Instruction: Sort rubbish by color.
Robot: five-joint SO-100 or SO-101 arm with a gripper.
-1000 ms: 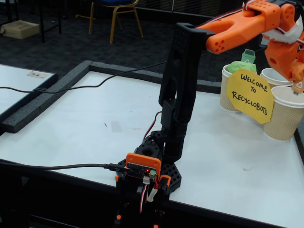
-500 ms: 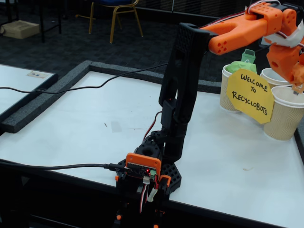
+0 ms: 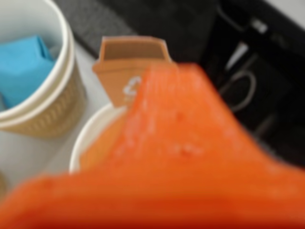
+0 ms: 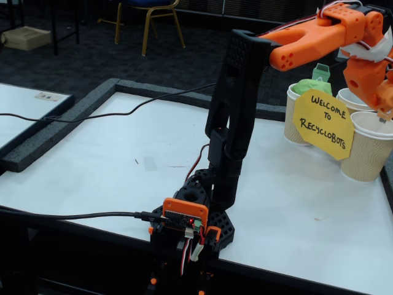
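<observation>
On a white tabletop (image 4: 110, 166) edged with a dark grey foam border (image 4: 58, 129), the orange and black arm (image 4: 236, 123) stands bolted at the near edge and reaches to the right in the fixed view, over a cluster of three ribbed paper cups (image 4: 368, 150) at the table's far right corner. A yellow card reading "Welcome to Recyclobots" (image 4: 323, 124) leans against the cups. The green wad (image 4: 310, 86) sits heaped in the leftmost cup, with a small green tag standing behind it. In the wrist view the light blue wad (image 3: 21, 67) lies inside another cup (image 3: 57, 102) at the upper left, and an orange bin-shaped tag with a recycling symbol (image 3: 131, 71) stands at the rim of the cup below the camera. The gripper (image 4: 384, 101) hangs above the rightmost cup; its fingers are cut off by the picture's edge in the fixed view and fill the wrist view as an orange blur, but it is partly open. The orange wad cannot be made out. A black cable (image 4: 123, 110) trails across the table from the left. Beyond lies dark carpet, a chair with gold legs (image 4: 150, 21) and a second white table (image 4: 21, 107) at left.
</observation>
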